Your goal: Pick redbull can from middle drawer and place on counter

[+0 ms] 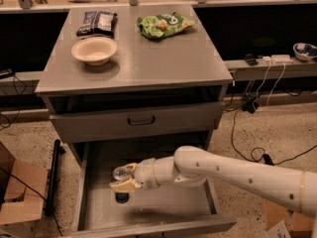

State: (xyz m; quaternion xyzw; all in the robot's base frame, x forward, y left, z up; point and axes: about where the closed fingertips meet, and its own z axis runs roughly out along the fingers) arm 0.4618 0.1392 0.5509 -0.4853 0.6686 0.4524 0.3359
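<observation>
Gripper (pixel 123 181) is over the open middle drawer (pixel 166 203), near its left side, with the arm reaching in from the right. The fingers look clamped on the redbull can (pixel 119 172): a tan pad crosses the can's body, the silver top shows above it and the dark base below. The can is upright. It is lifted well clear of the drawer floor.

Step in hand, by judgement: lift out. To do it well, raise straight up first and keep the can vertical so it doesn't slip in the pads. The closed drawer front (pixel 141 120) and the counter (pixel 163 66) lip overhang the rear of the drawer, but the gripper is clear of them and can keep rising.

For the drop spot, the bare front half of the counter looks best, well apart from the paper bowl (pixel 94 50), the green chip bag (pixel 163 25) and the dark snack bag (pixel 97 23).
</observation>
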